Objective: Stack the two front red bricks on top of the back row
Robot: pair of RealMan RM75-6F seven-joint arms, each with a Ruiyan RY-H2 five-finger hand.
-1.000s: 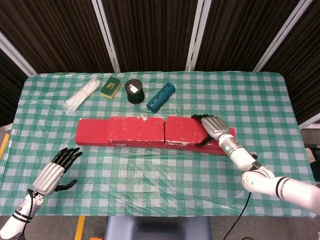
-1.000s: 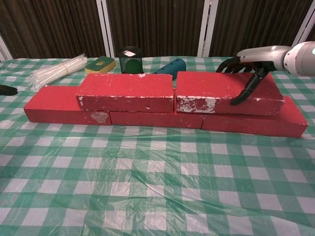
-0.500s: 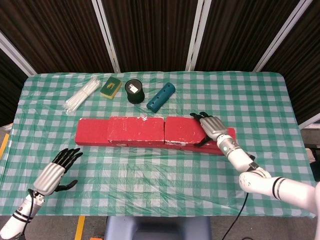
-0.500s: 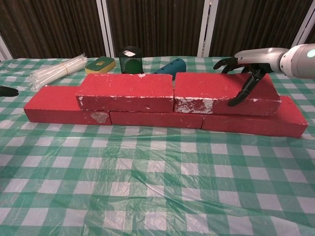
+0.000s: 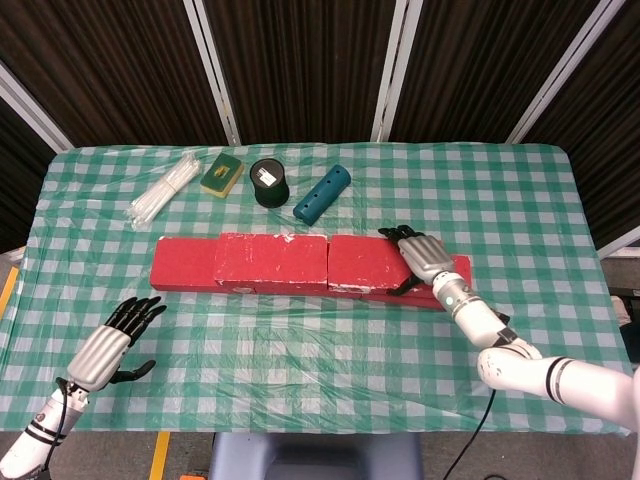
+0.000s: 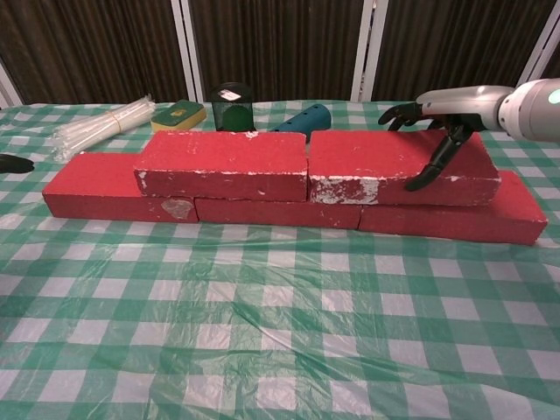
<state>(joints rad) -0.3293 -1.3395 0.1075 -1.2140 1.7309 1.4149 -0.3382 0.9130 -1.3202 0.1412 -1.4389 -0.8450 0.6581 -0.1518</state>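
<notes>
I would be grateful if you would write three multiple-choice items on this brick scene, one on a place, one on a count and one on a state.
1. Where does the right hand rest?
A. on the right end of the upper right brick
B. on the sponge
C. flat on the bare cloth near the front edge

2. How many red bricks sit in the upper layer?
A. one
B. two
C. four

3. What is the state of the left hand?
A. it grips a brick
B. it pinches the straws
C. it holds nothing, fingers apart, above the tablecloth

Answers:
1 A: the chest view shows its fingers draped over that brick's right end.
2 B: the upper left brick and the upper right one lie end to end on the lower row.
3 C: the head view shows it well clear of every brick.
</notes>
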